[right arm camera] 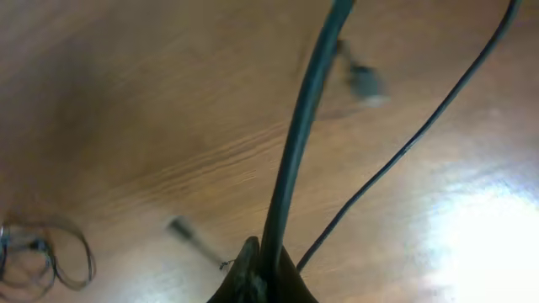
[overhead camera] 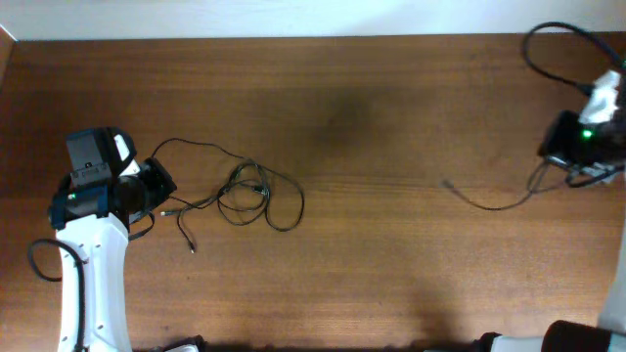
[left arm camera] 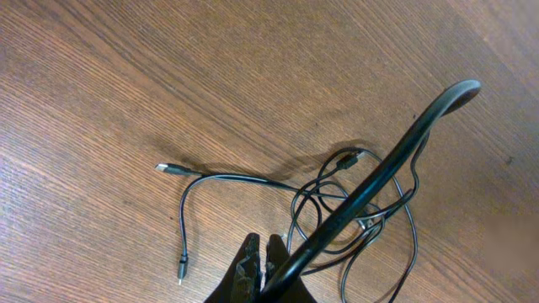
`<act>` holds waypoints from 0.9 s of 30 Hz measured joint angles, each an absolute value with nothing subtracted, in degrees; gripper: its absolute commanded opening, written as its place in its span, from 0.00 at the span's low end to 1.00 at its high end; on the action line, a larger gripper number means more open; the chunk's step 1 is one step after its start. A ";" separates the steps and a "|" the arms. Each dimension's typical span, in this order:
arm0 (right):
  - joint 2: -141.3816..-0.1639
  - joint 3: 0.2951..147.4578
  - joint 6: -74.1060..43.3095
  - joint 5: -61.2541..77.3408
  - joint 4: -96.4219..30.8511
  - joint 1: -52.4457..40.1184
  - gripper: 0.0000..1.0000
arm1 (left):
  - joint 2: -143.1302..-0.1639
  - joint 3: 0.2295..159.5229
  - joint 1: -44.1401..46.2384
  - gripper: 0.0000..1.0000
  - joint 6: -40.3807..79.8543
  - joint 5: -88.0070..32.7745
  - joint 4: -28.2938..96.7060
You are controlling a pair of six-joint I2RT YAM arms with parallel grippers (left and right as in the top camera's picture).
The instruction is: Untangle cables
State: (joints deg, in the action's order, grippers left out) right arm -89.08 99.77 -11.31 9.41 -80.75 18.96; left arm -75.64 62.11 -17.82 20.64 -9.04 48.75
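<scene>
The left gripper (left arm camera: 261,268) has its jaws pressed together, just short of the knotted cables (left arm camera: 354,210). The right gripper (right arm camera: 257,271) is likewise closed; a single cable (right arm camera: 404,147) runs right beside it, pinched or not I cannot tell. Overhead alone shows knot and single cable well apart on the brown wooden table (overhead camera: 372,284), pale wall (overhead camera: 293,15) behind

Left gripper (left arm camera: 262,257): I see the cable knot (left arm camera: 354,210) just ahead of the jaws, the held cable (left arm camera: 396,147) slanting over it | right gripper (right arm camera: 253,269): loose cord (right arm camera: 404,151) runs ahead off the jaws' right side | between knot and cord: bare table (overhead camera: 391,235), room to pass.
</scene>
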 measured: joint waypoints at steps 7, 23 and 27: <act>-90.50 83.61 -13.32 5.54 -74.85 29.21 0.04 | -78.91 62.08 -17.82 0.00 20.64 -9.30 48.71; -90.94 67.46 -19.99 7.84 -61.39 16.08 0.31 | -80.71 62.08 -17.82 0.00 20.64 -13.56 48.66; -90.91 67.46 -19.94 6.09 -61.39 12.73 0.66 | -80.71 62.08 -17.82 0.00 20.64 -13.56 48.66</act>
State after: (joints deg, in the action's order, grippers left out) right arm -90.91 67.46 -19.94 6.09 -61.39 12.73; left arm -80.71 62.08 -17.82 20.64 -13.56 48.66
